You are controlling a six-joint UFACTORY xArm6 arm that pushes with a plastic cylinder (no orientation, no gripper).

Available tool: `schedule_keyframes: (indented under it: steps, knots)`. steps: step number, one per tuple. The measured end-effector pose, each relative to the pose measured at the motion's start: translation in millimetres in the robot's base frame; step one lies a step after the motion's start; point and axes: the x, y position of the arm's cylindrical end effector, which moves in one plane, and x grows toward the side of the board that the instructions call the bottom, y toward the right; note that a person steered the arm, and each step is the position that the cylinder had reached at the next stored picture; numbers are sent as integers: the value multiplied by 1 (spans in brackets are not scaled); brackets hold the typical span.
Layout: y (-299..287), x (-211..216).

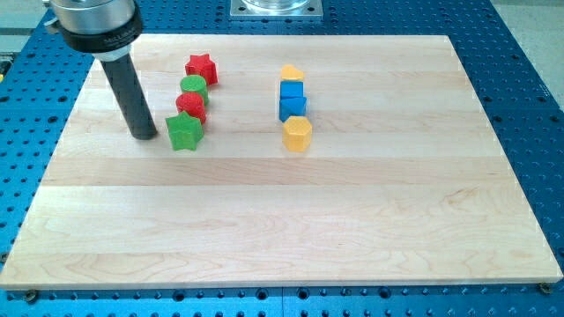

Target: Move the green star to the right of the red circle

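1. The rod's tip (144, 135) is seen resting on the wooden board (352, 229), just beside the green star (184, 132), on the star's left in the view; contact cannot be judged.
2. No jaws are carried by the rod, so nothing is gripped.
3. The green star is placed at the bottom of a column, touching the red circle (190, 106) above it.
4. Above that, a green circle (194, 86) and a red star (202, 68) are lined up.
5. Toward the view's right, a second column is formed: a yellow block (292, 72), two blue blocks (293, 99), and a yellow hexagon (297, 134).

red star (202, 68), green circle (194, 85), blue blocks (292, 99), yellow blocks (297, 134)
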Motion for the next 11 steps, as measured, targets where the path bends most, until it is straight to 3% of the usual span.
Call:
schedule_keyframes:
  steps: [3, 5, 6, 7, 9, 10, 11]
  knots:
    - [42, 17]
    - [41, 73]
    - [71, 74]
    - [88, 18]
    - [86, 27]
    - [64, 55]
    - [65, 44]
